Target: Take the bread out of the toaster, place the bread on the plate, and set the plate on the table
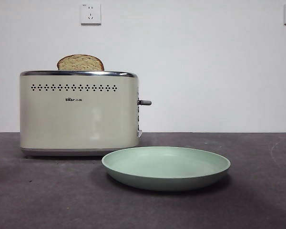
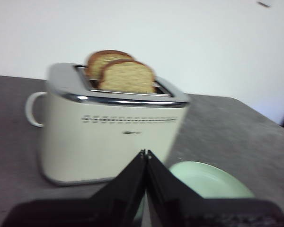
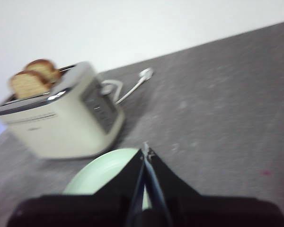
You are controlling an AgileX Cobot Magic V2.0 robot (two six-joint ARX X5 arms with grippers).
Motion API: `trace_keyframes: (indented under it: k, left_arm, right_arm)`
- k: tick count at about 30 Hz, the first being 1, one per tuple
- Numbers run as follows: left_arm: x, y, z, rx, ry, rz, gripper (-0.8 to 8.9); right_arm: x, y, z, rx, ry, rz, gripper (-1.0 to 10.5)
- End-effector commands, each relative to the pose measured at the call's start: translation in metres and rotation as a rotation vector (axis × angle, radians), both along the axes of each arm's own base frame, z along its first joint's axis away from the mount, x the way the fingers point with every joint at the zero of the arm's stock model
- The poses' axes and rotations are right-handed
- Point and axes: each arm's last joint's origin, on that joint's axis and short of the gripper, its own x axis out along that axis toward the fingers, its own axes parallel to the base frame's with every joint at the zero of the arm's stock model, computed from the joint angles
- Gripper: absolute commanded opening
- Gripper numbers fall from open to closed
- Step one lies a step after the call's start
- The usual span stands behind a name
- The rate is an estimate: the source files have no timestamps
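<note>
The cream toaster [image 1: 78, 114] stands at the left of the table [image 1: 257, 200]. A tan speckled slice, the bread [image 1: 80, 63], pokes out of its top. The left wrist view shows two slices: the bread [image 2: 127, 78] in the slot nearer the holed face and a darker domed slice [image 2: 102, 57] behind it. The empty mint-green plate [image 1: 166, 167] lies on the table just right of the toaster's front. My left gripper [image 2: 146, 154] is shut and empty, short of the toaster [image 2: 109, 137]. My right gripper [image 3: 146, 148] is shut and empty short of the plate [image 3: 102, 175]. The front view shows neither arm.
A white cable [image 3: 130, 90] runs from behind the toaster [image 3: 61, 123] across the table. The toaster's side lever [image 1: 145, 102] sticks out toward the plate. Two wall sockets [image 1: 90, 14] sit high on the white back wall.
</note>
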Motion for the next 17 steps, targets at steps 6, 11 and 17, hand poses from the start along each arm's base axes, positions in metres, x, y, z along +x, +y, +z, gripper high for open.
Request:
trace_keyframes:
  k: [6,11,17]
  left_arm:
    - [0.002,-0.003,0.049,-0.009,0.06,-0.152,-0.07]
    - [0.007,-0.006,0.074,0.007,0.142,-0.25,-0.07]
    - [0.005,-0.01,0.094,0.064,0.22,-0.324,-0.07]
  right_arm:
    - [0.009,0.005,0.05,-0.113,0.181,0.233,-0.1]
    - [0.008,0.008,0.071,-0.155,0.275,0.321,-0.1]
    - [0.001,0.014,0.085,-0.192,0.339,0.413,-0.1]
